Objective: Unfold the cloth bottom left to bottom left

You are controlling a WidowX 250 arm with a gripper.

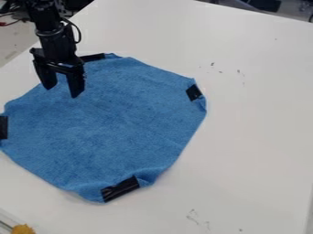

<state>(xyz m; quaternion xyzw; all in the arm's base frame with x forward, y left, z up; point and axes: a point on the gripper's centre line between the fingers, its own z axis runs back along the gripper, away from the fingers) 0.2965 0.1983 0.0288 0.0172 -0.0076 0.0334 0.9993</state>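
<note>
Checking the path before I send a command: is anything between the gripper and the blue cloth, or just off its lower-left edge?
Nothing visible stands between the gripper and the blue cloth, or on the white table just off that edge. The yellow object sits apart from the cloth.

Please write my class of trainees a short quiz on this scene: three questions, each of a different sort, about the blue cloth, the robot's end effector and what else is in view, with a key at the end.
1. True or false: the end effector hangs over the blue cloth with its two fingers apart.

2. Multiple choice: how many black patches can be seen along the cloth's edge?
A) two
B) four
C) six

3. Fill in the blank: a small yellow object shows near the bottom ____ corner of the picture.

Key: 1 true; 2 B; 3 left
</note>
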